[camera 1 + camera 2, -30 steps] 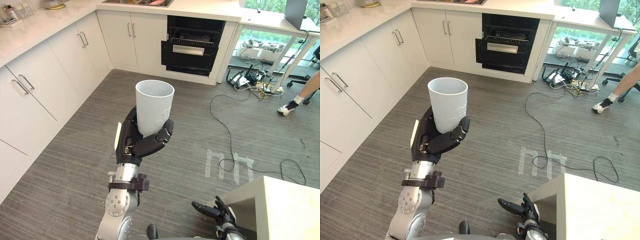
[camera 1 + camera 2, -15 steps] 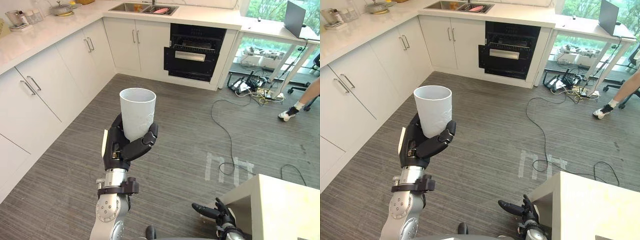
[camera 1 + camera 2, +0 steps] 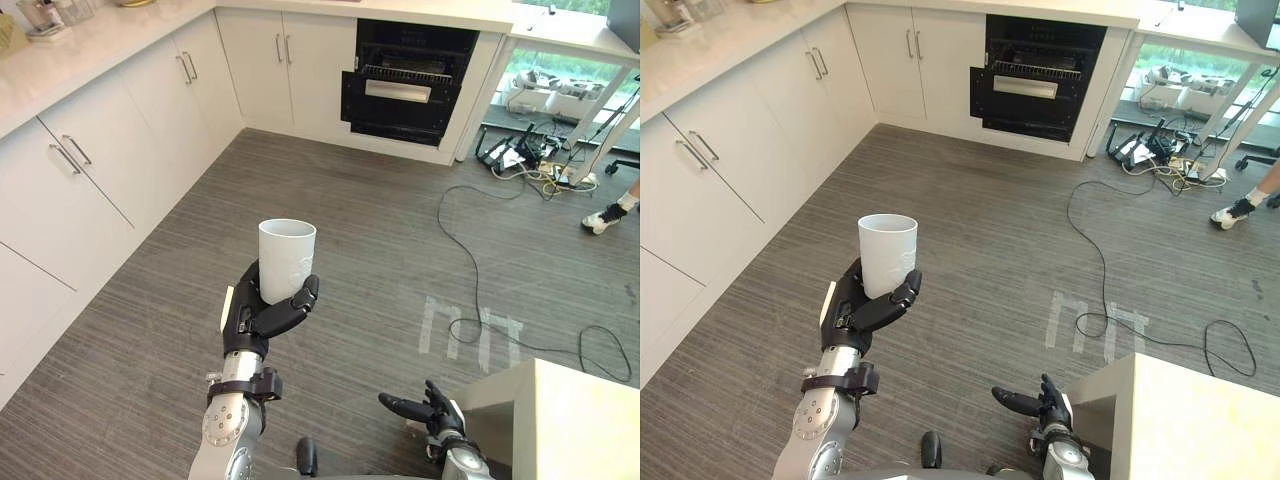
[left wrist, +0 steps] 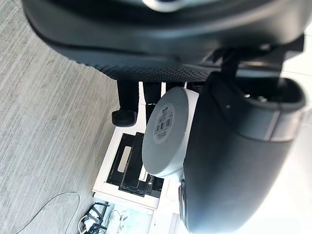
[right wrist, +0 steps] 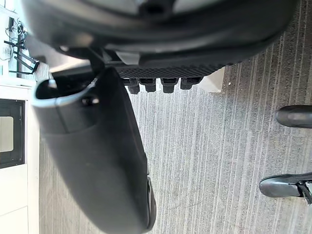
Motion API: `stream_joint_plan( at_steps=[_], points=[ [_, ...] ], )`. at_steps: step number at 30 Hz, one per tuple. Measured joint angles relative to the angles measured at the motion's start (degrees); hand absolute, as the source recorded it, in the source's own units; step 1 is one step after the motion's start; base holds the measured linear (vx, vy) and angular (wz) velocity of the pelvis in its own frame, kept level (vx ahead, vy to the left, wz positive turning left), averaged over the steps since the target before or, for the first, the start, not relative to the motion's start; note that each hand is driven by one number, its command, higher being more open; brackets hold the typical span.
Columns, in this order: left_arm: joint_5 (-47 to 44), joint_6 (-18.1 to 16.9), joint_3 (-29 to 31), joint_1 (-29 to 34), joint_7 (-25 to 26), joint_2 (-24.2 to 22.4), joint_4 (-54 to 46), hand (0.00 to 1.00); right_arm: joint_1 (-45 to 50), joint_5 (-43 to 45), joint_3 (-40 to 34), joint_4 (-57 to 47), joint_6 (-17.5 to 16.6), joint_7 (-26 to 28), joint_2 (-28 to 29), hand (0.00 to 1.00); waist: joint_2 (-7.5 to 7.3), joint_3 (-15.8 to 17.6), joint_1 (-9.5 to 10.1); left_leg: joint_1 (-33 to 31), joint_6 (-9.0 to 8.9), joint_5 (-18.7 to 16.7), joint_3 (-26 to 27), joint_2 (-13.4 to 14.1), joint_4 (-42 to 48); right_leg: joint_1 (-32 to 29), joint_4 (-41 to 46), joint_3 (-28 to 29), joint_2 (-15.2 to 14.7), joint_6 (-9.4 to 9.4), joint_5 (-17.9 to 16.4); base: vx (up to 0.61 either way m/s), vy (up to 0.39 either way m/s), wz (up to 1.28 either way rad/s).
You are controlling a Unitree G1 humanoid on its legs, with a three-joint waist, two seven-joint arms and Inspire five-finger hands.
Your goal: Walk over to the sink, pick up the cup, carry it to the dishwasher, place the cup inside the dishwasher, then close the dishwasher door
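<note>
Spanning the head views, the grey floor (image 3: 380,240) separates the robot from the kitchen units, so the carry step is judged to be in hand and placement not yet begun. White cabinets (image 3: 110,150) run along the left under a pale surface (image 3: 90,45). The dishwasher (image 3: 412,85) sits in the far wall, well apart from the robot. Its dark cavity and a rack are exposed, so it is judged ready to receive the load. The cup (image 3: 287,258) is held upright, mouth up, ahead of the body, probably to keep it stable and within camera sight during walking. The left hand (image 3: 262,312) grips it low: fingers (image 4: 127,102) and thumb curl round the lower wall, leaving its base visible from the wrist. The right hand (image 3: 425,412) hangs low at the right, fingers extended and holding nothing, which leaves it free for the door.
</note>
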Motion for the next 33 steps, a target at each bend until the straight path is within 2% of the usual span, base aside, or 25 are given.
stream_joint_plan(
  at_steps=[3, 4, 6, 8, 9, 10, 12, 13, 14, 16, 17, 18, 19, 21, 22, 23, 24, 25, 26, 28, 29, 30, 31, 32, 33],
  points=[
    [0.04, 0.01, -0.24, -0.01, -0.07, -0.6, -1.53, 0.0, 0.0, -0.73, -0.02, -0.4, 0.04, -0.36, -0.65, 1.0, 0.18, 0.49, -0.27, 0.23, 0.9, -4.13, 0.06, -1.03, 3.06, -2.28, 9.58, 0.37, -2.62, 1.82, -3.66, 0.09, 0.075, 0.01],
    [0.04, 0.01, -0.65, -0.11, -0.14, -0.33, -2.76, 0.0, 0.08, -1.76, 0.0, -0.5, 0.2, -0.5, -0.94, 1.0, 0.59, 0.85, -0.36, 1.22, 1.36, -5.67, -0.53, -1.25, 4.47, -5.85, 20.76, 0.43, -4.37, 1.84, -4.2, 0.14, 0.124, 0.22],
    [0.2, 0.04, -1.24, -0.25, -0.25, 1.04, -5.68, 0.0, 0.56, -2.2, 0.55, -1.29, 0.62, -0.69, -0.39, 1.0, -1.2, 2.18, -0.55, 4.51, 2.89, -7.23, -2.77, -2.95, 5.54, -10.0, 36.47, 1.53, -7.65, 1.32, -2.57, 0.22, 0.117, 0.47],
    [0.49, -0.25, -1.89, -0.42, -0.16, 1.52, -6.64, 0.0, 1.69, -2.4, 0.88, -3.21, 0.67, -0.88, -0.13, 1.0, -0.97, 2.63, -0.72, 5.52, 3.41, -9.19, -4.83, -2.7, 7.45, -12.97, 42.27, 3.69, -7.36, 0.41, -4.51, 0.26, 0.036, 0.64],
    [0.53, -0.28, -2.1, -0.57, 0.12, 1.71, -7.55, 0.0, 2.38, -2.71, 1.77, -5.3, 0.66, -0.87, 0.03, 1.0, -0.76, 2.71, -0.74, 5.93, 3.45, -10.8, -6.71, -2.18, 8.72, -15.69, 42.41, 4.0, -6.47, -0.11, -7.05, 0.25, 0.016, 0.65],
    [0.52, -0.3, -2.12, -0.57, 0.22, 1.71, -7.97, 0.0, 2.24, -2.73, 1.81, -5.7, 0.66, -0.78, 0.26, 1.0, -0.72, 2.77, -0.65, 6.27, 3.35, -11.18, -7.22, -2.02, 8.72, -16.97, 41.63, 3.89, -6.23, -0.02, -7.63, 0.35, -0.001, 0.58],
    [0.48, -0.41, -2.32, -0.74, 0.28, 1.72, -8.42, 0.0, 2.0, -2.78, 2.17, -7.18, 0.61, -0.72, 0.53, 1.0, -0.22, 3.06, -0.81, 8.0, 2.47, -11.97, -8.98, -1.2, 8.61, -19.8, 37.0, 3.46, -5.01, -0.13, -7.81, 0.39, -0.038, 0.48],
    [0.47, -0.62, -2.53, -1.63, 0.3, 1.75, -8.48, 0.0, 1.78, -2.78, 2.27, -7.72, 0.58, -0.74, 0.52, 1.0, 0.14, 3.16, -1.56, 9.22, 1.15, -13.29, -10.73, -0.38, 8.25, -22.2, 29.16, 4.06, -2.93, 0.55, -7.06, 0.41, -0.084, 0.59],
    [0.47, -0.87, -2.51, -2.05, 0.38, 1.74, -8.48, 0.0, 1.73, -2.77, 2.27, -8.02, 0.58, -0.8, 0.49, 1.0, 0.04, 3.1, -1.84, 9.32, 0.75, -13.76, -11.24, -0.37, 8.23, -22.88, 26.36, 4.8, -2.48, 0.93, -6.57, 0.5, -0.118, 0.7],
    [0.46, -1.03, -2.58, -2.86, 0.9, 1.71, -8.44, 0.0, 1.99, -2.75, 2.25, -8.69, 0.58, -1.14, 0.32, 1.0, -0.86, 2.62, -2.54, 10.04, -0.86, -15.25, -12.55, -0.76, 8.55, -23.66, 20.82, 6.91, -1.64, 0.15, -2.65, 0.34, -0.121, 0.57],
    [0.45, -1.03, -2.77, -2.9, 1.06, 1.2, -8.11, 0.0, 2.46, -2.73, 2.26, -8.68, 0.63, -1.41, -0.09, 1.0, -0.59, 2.62, -3.16, 11.44, -2.48, -16.72, -12.92, -0.41, 9.41, -22.33, 20.78, 6.94, -1.67, -1.42, 2.17, 0.64, -0.228, 0.58],
    [0.45, -0.92, -2.93, -2.34, 1.1, -0.22, -7.83, 0.0, 2.63, -2.71, 2.66, -8.8, 0.97, -1.61, -0.93, 1.0, 1.64, 2.38, -3.32, 11.16, -4.63, -18.31, -12.14, 1.81, 12.58, -19.96, 20.21, 4.82, -0.29, -2.36, 0.9, 0.65, -0.227, 0.52],
    [0.44, -0.92, -3.3, -2.41, 1.05, -0.99, -7.84, 0.0, 2.9, -2.7, 2.77, -9.42, 0.97, -1.62, -1.18, 1.0, 2.37, 2.46, -3.24, 10.03, -5.53, -18.84, -11.16, 3.12, 17.19, -17.81, 18.73, 3.89, 0.79, -2.91, 0.32, 0.64, -0.228, 0.37],
    [0.31, -0.89, -3.54, -2.54, 0.45, -2.06, -7.88, 0.0, 4.62, -2.64, 3.73, -12.61, 0.97, -1.68, -0.98, 1.0, 2.53, 2.68, -3.04, 3.66, -8.05, -16.92, -8.37, 5.66, 35.47, -11.6, 14.11, 2.86, 2.97, -3.7, -0.18, 0.45, -0.172, 0.28],
    [-0.1, -0.9, -3.55, -2.38, -0.11, -2.47, -8.04, 0.0, 6.35, -2.58, 4.26, -15.63, 0.76, -1.75, -0.59, 1.0, 2.43, 2.81, -2.3, -0.51, -8.7, -15.14, -5.92, 8.87, 48.26, -6.51, 10.94, 2.59, 4.33, -4.38, -0.59, 0.37, -0.128, 0.09],
    [-0.61, -0.9, -3.6, -2.36, -0.23, -2.52, -8.16, 0.0, 7.03, -2.58, 4.26, -16.76, 0.49, -1.85, -0.54, 1.0, 2.44, 2.81, -1.87, -2.21, -8.3, -15.38, -4.36, 10.58, 52.81, -4.28, 9.71, 2.47, 4.85, -4.65, -0.76, 0.49, -0.16, 0.02],
    [-0.71, -0.92, -3.46, -2.12, -0.24, -2.67, -9.0, 0.0, 7.4, -2.54, 4.14, -18.54, 0.1, -2.12, -0.55, 1.0, 2.4, 2.83, -1.28, -5.93, -6.95, -16.25, -1.37, 13.89, 58.7, -0.85, 7.37, 2.39, 5.46, -4.98, -0.98, 0.42, -0.126, -0.02],
    [-1.06, -0.94, -3.44, -2.1, -0.31, -2.86, -10.1, 0.0, 7.29, -2.46, 3.66, -19.72, -0.26, -2.62, -0.58, 1.0, 2.15, 2.92, -0.49, -9.86, -5.96, -17.54, 0.81, 16.05, 59.37, 1.71, 4.69, 2.49, 5.53, -4.98, -1.01, 0.4, -0.102, 0.04],
    [-1.55, -1.11, -3.42, -2.11, -0.48, -2.89, -10.77, 0.0, 6.99, -2.26, 3.58, -19.96, -0.44, -2.93, -0.74, 1.0, 2.22, 2.87, -0.32, -12.56, -5.47, -18.16, 1.44, 16.69, 57.4, 2.9, 3.2, 2.37, 5.5, -4.96, -1.01, 0.3, -0.01, 0.12],
    [-1.85, -1.59, -3.11, -2.27, -1.11, -2.91, -10.9, 0.0, 6.29, -1.96, 3.58, -18.96, -0.66, -2.94, -1.02, 1.0, 2.17, 2.78, 0.29, -16.25, -5.44, -18.69, 1.72, 15.68, 47.73, 5.13, 0.54, 2.0, 4.88, -4.48, -1.13, 0.29, 0.083, 0.14],
    [-1.83, -1.55, -2.81, -2.3, -1.31, -2.93, -10.73, 0.0, 5.55, -1.92, 3.54, -17.11, -0.7, -2.94, -1.27, 1.0, 1.95, 2.83, 0.89, -17.76, -6.19, -17.68, 0.59, 12.89, 36.3, 6.17, -0.72, 1.89, 3.57, -3.34, -1.59, 0.31, 0.159, 0.07],
    [-1.83, -1.57, -2.63, -2.3, -1.34, -2.9, -10.63, 0.0, 5.21, -1.93, 3.53, -16.09, -0.74, -2.93, -1.31, 1.0, 1.92, 2.85, 0.98, -18.16, -6.02, -16.15, -0.04, 11.65, 31.58, 6.38, -0.95, 1.94, 2.96, -2.57, -1.97, 0.32, 0.186, 0.04],
    [-1.81, -1.56, -2.29, -2.31, -1.31, -2.86, -10.27, 0.0, 4.43, -1.92, 3.61, -14.1, -0.74, -2.97, -1.52, 1.0, 1.82, 2.86, 1.13, -17.92, -5.79, -12.41, -0.41, 9.9, 24.3, 6.67, -0.91, 2.08, 1.95, -1.43, -2.69, 0.28, 0.191, -0.05],
    [-1.81, -1.5, -2.14, -2.27, -1.22, -2.86, -9.78, 0.0, 3.9, -1.92, 3.58, -11.67, -0.59, -2.98, -1.94, 1.0, 1.76, 2.87, 1.38, -16.82, -5.41, -4.37, -0.47, 8.32, 18.05, 7.48, -0.87, 2.6, 0.75, 0.38, -3.82, 0.3, 0.203, -0.13],
    [-1.8, -1.38, -2.13, -2.22, -1.19, -2.71, -9.74, 0.0, 3.94, -1.93, 3.34, -11.04, -0.38, -3.0, -1.85, 1.0, 1.57, 2.9, 1.75, -15.83, -5.21, -0.79, -0.25, 7.67, 16.94, 7.97, -0.94, 3.15, 0.15, 1.14, -4.29, 0.48, 0.316, -0.18]
  ],
)
